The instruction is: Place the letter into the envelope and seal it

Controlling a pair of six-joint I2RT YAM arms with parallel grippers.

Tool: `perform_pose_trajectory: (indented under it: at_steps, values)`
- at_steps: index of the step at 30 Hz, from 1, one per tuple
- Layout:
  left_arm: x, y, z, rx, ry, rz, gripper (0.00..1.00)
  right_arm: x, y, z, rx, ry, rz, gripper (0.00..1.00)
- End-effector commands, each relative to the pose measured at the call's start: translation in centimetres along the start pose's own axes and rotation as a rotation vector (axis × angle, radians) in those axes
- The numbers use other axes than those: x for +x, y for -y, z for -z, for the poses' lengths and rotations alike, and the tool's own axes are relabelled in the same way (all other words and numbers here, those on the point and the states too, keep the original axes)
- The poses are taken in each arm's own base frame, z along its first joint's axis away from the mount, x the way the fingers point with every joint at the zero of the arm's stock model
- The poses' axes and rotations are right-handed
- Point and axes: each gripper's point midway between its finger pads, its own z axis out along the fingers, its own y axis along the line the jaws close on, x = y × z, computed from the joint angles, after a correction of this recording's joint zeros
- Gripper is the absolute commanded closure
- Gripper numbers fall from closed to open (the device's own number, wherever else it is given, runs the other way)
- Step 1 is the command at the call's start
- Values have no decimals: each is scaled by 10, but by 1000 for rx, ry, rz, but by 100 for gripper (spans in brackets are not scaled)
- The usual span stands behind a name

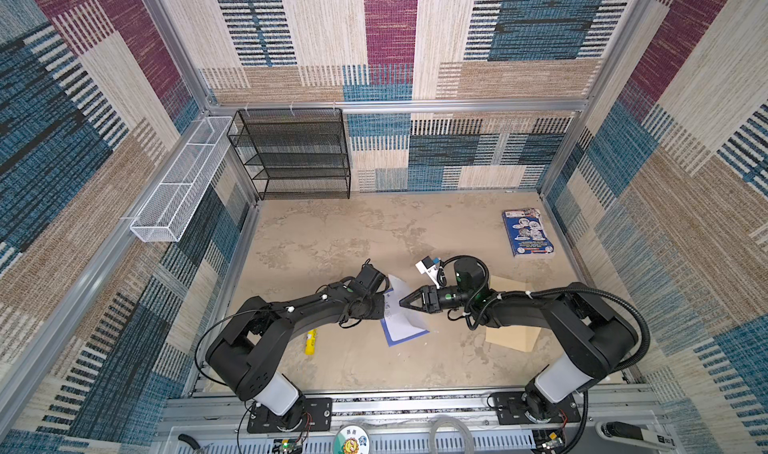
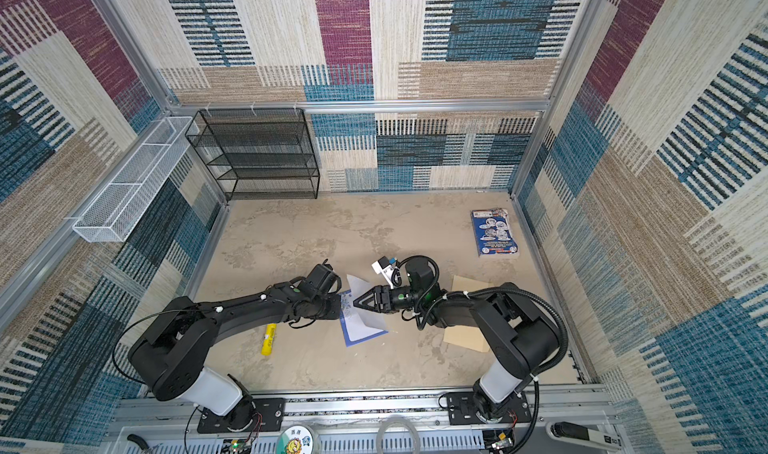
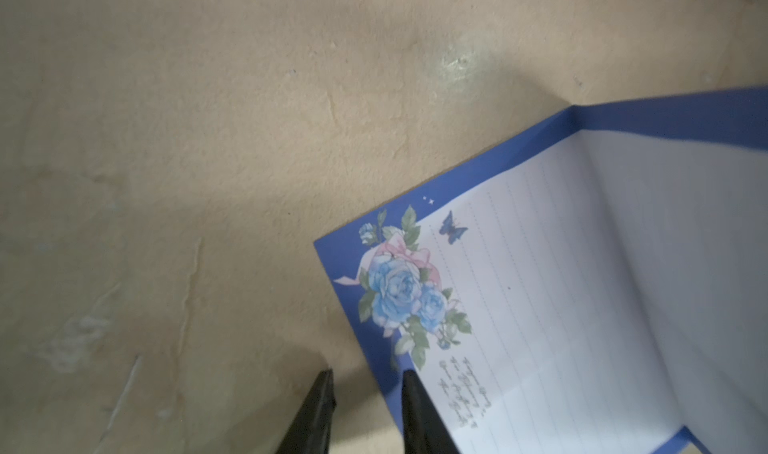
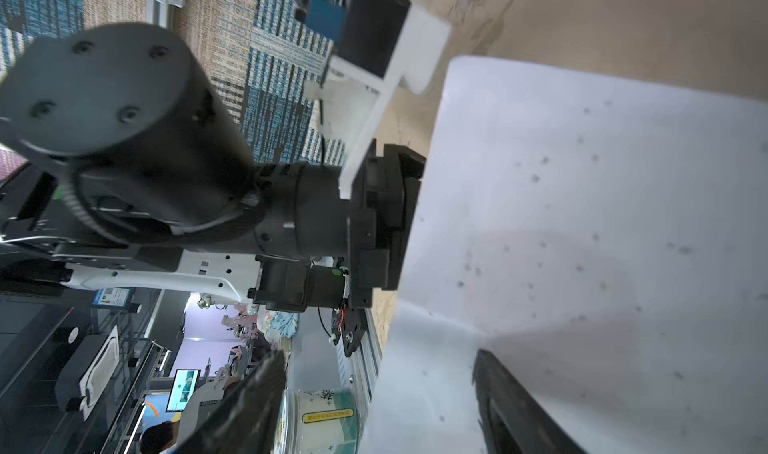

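The letter [image 1: 405,325] lies mid-table, a white sheet with a blue floral border, its right part folded up so the plain back [image 4: 582,223] shows. My left gripper [image 3: 369,383] points down at the letter's left edge. One of its fingers [image 3: 411,393] is over the blue border and the other is over bare table, with a gap between them. My right gripper [image 1: 403,302] reaches in from the right, open, its jaws on either side of the raised flap's edge. The tan envelope [image 1: 513,335] lies flat, partly hidden under the right arm.
A glossy blue booklet [image 1: 528,231] lies at the back right by the wall. A yellow tube [image 1: 310,341] rests under the left arm. A black mesh shelf [image 1: 291,152] stands at the back left, and a white wire basket [image 1: 178,181] hangs on the left wall.
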Motion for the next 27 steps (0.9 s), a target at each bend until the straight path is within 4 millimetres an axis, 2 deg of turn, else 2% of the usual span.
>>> perform_pose_trajectory:
  at_steps: [1,4,7,9,11,14,17,20,27]
  values:
    - [12,-5,5,1,-31,43,68,-1,4,-5,-4,33,1,27]
    - [6,-10,20,-12,13,60,67,5,13,-9,16,28,-15,27]
    - [-8,-20,48,-56,100,87,63,10,29,-11,74,22,-42,27]
    - [-18,-24,69,-75,162,103,59,12,38,-11,106,22,-57,31]
    - [-28,-21,91,-47,226,108,57,13,47,-11,144,22,-68,37]
    - [-37,-3,106,59,266,101,55,15,60,-13,210,17,-81,48]
    - [-35,23,101,163,208,74,56,15,72,-13,294,20,-88,55]
    - [-31,40,85,196,172,40,58,14,81,-12,375,26,-82,61]
    - [-19,50,40,178,84,8,63,24,97,-6,506,19,-79,64]
